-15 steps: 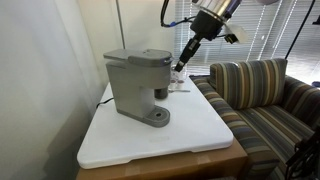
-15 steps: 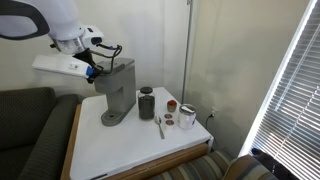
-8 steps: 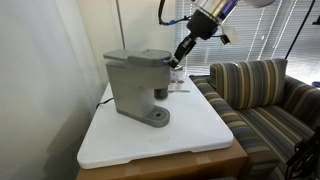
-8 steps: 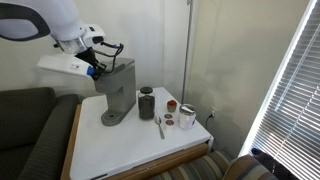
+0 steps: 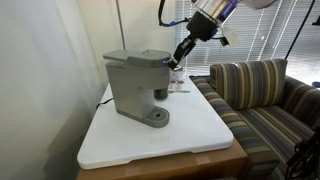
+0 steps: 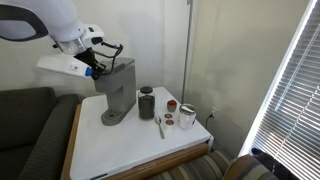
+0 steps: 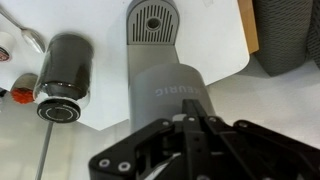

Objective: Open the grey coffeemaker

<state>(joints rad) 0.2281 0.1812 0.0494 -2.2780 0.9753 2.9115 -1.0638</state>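
The grey coffeemaker [image 5: 133, 85] stands on the white tabletop [image 5: 190, 135], with its lid down in both exterior views. It also shows in an exterior view [image 6: 117, 88] and from above in the wrist view [image 7: 168, 85], with its round drip base [image 7: 152, 22] at the top. My gripper [image 5: 178, 63] is at the upper edge of the machine's top, at the end above the drip base. In the wrist view its fingers [image 7: 190, 122] are together over the grey top. It shows beside the lid in an exterior view [image 6: 98, 68].
A glass jar with dark contents, a spoon [image 6: 160, 126], small jars [image 6: 171, 107] and a white cup [image 6: 187, 117] stand beside the machine. A striped sofa [image 5: 262, 95] adjoins the table. A dark couch [image 6: 30, 125] and window blinds [image 6: 290, 80] are nearby.
The arm has shifted slightly at the coffeemaker's top edge. The lid looks unchanged.
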